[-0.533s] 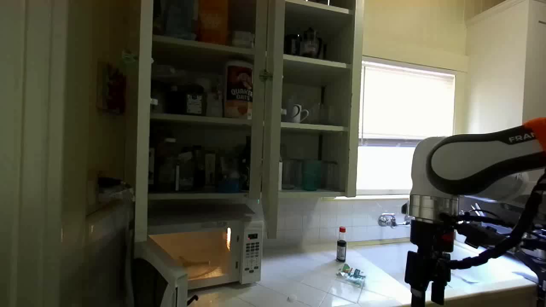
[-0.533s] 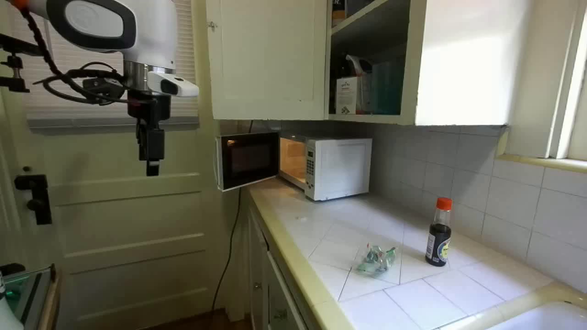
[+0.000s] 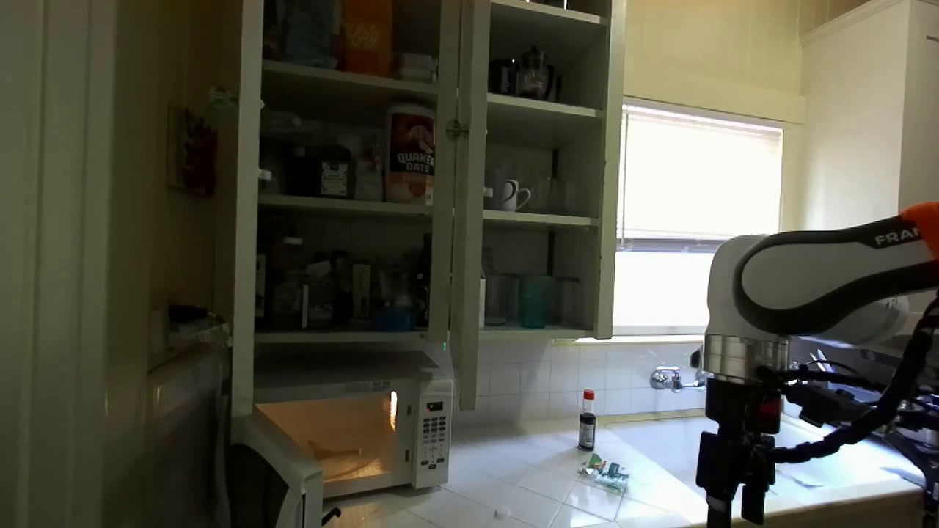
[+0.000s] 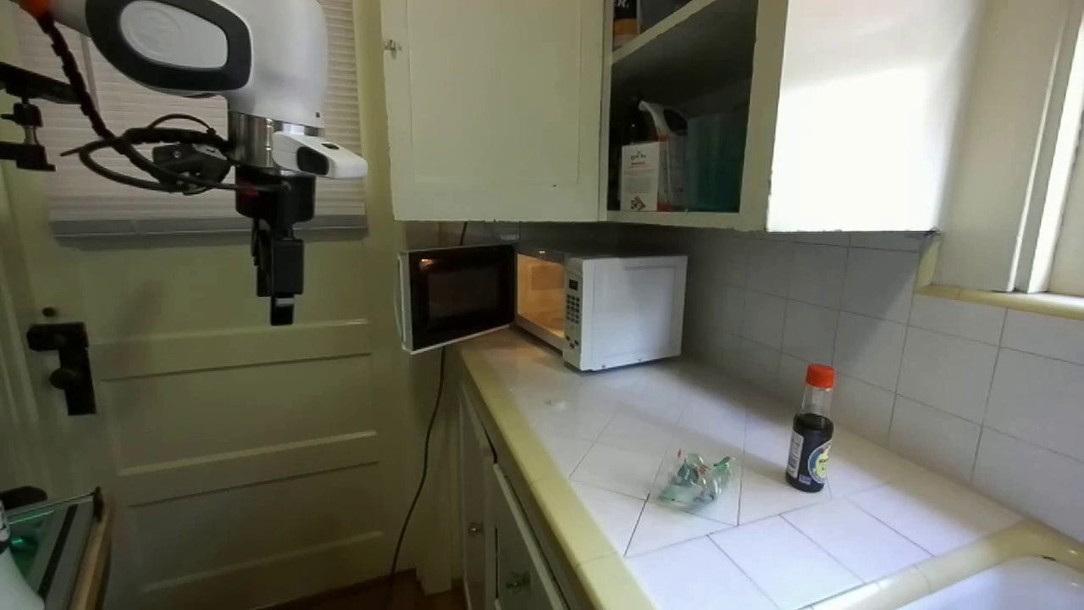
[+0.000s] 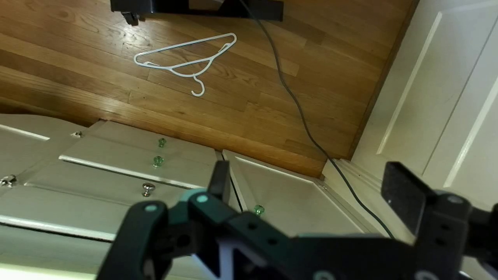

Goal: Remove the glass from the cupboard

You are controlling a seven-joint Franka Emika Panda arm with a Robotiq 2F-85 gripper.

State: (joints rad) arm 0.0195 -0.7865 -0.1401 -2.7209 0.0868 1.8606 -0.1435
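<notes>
The glass [image 3: 535,301], a blue-green translucent tumbler, stands upright on the lowest shelf of the cupboard's right section, with clear glassware on both sides of it. In an exterior view the glass [image 4: 717,165] shows dimly behind the frame, near a white box. A door of the white cupboard [image 4: 855,119] is swung out, leaving this section uncovered. Well away from the cupboard and lower than its shelf, my gripper [image 4: 282,309] points down. In the wrist view the gripper [image 5: 313,181] is open wide, with nothing between its pads.
The microwave [image 4: 631,313] sits under the cupboard, its door [image 4: 461,296] swung out. A red-capped bottle [image 4: 810,440] and a crumpled plastic packet [image 4: 699,483] lie on the tiled counter's near part. Below the gripper are drawers, a cable [image 5: 290,91] and a hanger [image 5: 175,66].
</notes>
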